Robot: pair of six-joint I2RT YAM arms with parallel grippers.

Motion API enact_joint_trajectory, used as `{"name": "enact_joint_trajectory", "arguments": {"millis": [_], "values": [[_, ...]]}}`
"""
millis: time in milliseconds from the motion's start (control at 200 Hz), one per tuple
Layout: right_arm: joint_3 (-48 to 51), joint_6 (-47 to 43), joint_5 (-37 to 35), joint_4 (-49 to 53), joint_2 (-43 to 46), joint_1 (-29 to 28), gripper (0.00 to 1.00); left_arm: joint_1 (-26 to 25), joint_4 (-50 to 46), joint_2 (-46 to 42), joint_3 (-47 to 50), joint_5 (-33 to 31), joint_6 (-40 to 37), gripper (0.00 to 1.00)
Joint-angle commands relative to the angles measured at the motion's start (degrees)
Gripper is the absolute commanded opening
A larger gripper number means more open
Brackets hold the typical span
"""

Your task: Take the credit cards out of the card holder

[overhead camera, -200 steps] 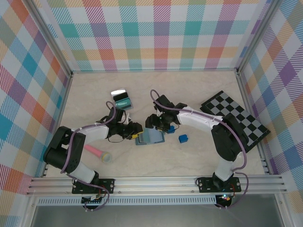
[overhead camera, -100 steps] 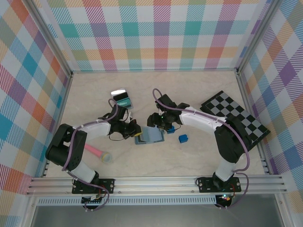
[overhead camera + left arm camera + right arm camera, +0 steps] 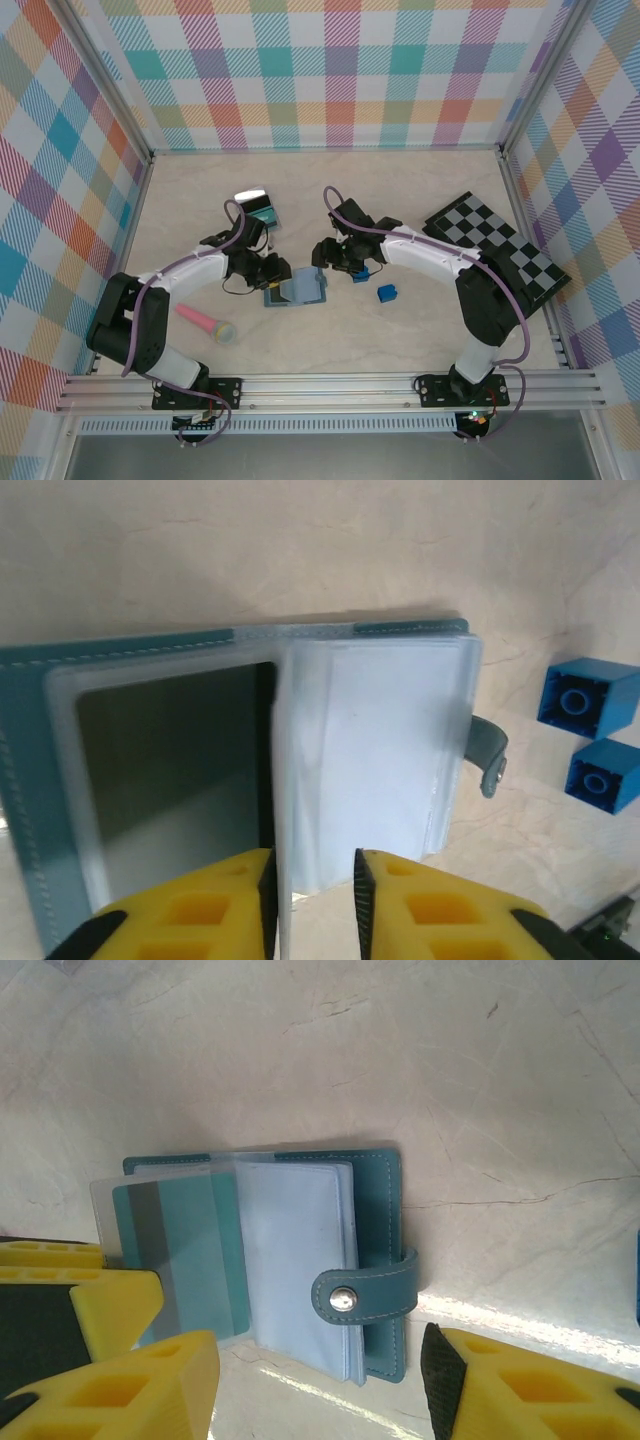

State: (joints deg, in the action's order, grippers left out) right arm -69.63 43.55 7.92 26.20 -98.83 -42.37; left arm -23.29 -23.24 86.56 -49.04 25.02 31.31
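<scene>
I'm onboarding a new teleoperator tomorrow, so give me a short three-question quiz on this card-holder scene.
1. True or false: the card holder lies folded shut.
2. How many blue cubes lie beside it in the left wrist view? A one, B two, C three.
3. Fill in: the card showing inside it, in the right wrist view, is ____ with a grey stripe.
Key: 1 false; 2 B; 3 teal-green.

Holder (image 3: 300, 291) hemmed by left gripper (image 3: 268, 273) and right gripper (image 3: 328, 260); cubes (image 3: 386, 293) just right; near surface (image 3: 330, 345) free.
</scene>
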Motion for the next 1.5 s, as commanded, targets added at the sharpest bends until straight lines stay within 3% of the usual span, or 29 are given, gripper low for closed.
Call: {"name": "enact_joint_trajectory", "arguments": {"millis": [0, 130, 360, 595, 795, 1130, 1495], "values": [[0.69, 0.35, -0.86, 0.63, 1.31, 0.28, 0.58, -0.69, 8.72, 1.87, 1.83, 7.09, 5.05, 0.39], [1.56, 0.40, -1.54, 0.84, 2.36, 0.45, 0.58, -0.71, 16.45, 3.24, 3.18, 11.70, 9.92, 0.47], [2.39, 0.59, -1.36, 0.41, 3.05, 0.71, 0.58, -0.57, 22.10, 3.02, 4.58, 13.57, 15.96, 0.61], [1.35, -1.39, 0.96, 0.12, 2.00, 0.63, 0.56, 2.89, 18.40, -1.22, 5.09, 11.01, 16.25, 0.66], [-1.60, -3.66, 2.32, 0.71, -0.67, -0.92, 0.51, 5.77, 12.39, -5.75, 7.03, 5.16, 14.15, 0.67], [-10.72, -6.14, -3.16, 7.41, -9.46, -6.45, 0.28, 6.06, 13.17, -6.19, 10.01, 6.03, 13.71, 0.55], [-14.69, -5.54, -6.50, 12.42, -15.09, -7.02, 0.20, 4.16, 17.76, 0.59, 9.49, 10.19, 13.90, 0.32]]}}
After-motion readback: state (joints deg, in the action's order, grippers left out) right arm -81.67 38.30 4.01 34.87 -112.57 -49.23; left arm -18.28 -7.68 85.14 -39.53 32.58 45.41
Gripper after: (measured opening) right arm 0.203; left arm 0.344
